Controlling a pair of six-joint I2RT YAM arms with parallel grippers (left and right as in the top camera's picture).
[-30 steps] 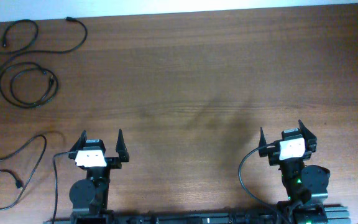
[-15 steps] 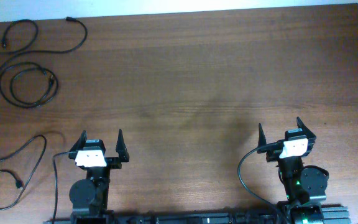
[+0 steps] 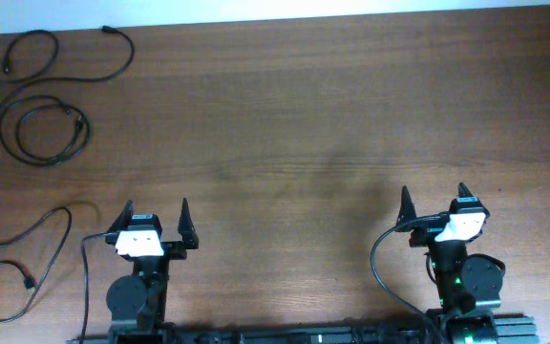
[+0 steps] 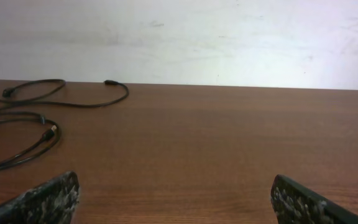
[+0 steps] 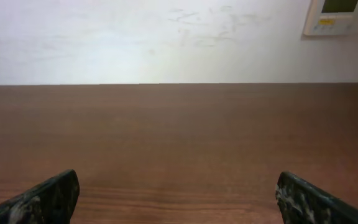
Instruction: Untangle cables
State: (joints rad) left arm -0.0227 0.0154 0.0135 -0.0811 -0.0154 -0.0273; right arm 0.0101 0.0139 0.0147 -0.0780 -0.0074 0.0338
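Along the lower edge of the overhead view, both arms sit at the near side of the wooden table (image 3: 304, 124), well apart from each other. Toward the lower left, the left gripper (image 3: 157, 204) has its two fingers spread wide, with only bare wood between them; its wrist view shows one dark finger (image 4: 48, 199) in each bottom corner. Toward the lower right, the right gripper (image 3: 433, 190) is likewise spread wide and holds nothing, its fingers (image 5: 42, 199) framing bare tabletop below a pale wall (image 5: 166, 37). All three thin black cables (image 3: 128, 57) lie at the left side of the frame, well apart from both grippers. One curves across the upper left corner, with a small plug end (image 3: 108, 29) pointing left. Just below it, the coiled cable (image 3: 38, 162) forms a round loop; whether these two cross or merely lie close cannot be told. Separate from them, the third cable (image 3: 68, 222) snakes down the lower left edge, just beside the left arm.
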